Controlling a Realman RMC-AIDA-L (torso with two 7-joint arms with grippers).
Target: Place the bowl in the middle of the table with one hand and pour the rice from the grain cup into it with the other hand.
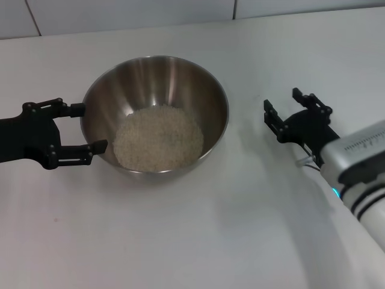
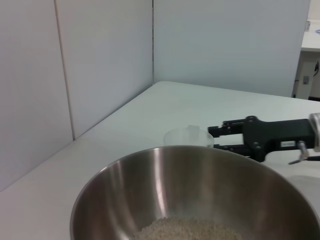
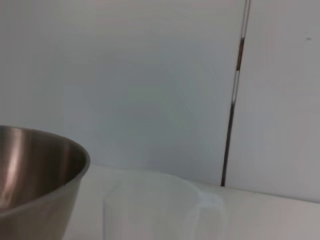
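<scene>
The steel bowl stands on the white table, left of centre, with a mound of rice in its bottom. My left gripper is open at the bowl's left side, its fingertips at the outer wall. The left wrist view shows the bowl and rice up close. The clear grain cup stands upright and looks empty, just beyond my open right gripper. The right wrist view shows the cup near, beside the bowl. In the head view my right gripper is right of the bowl; the cup is too faint to make out.
A white panelled wall runs along the table's far edge. Bare table lies in front of the bowl and between the bowl and my right gripper.
</scene>
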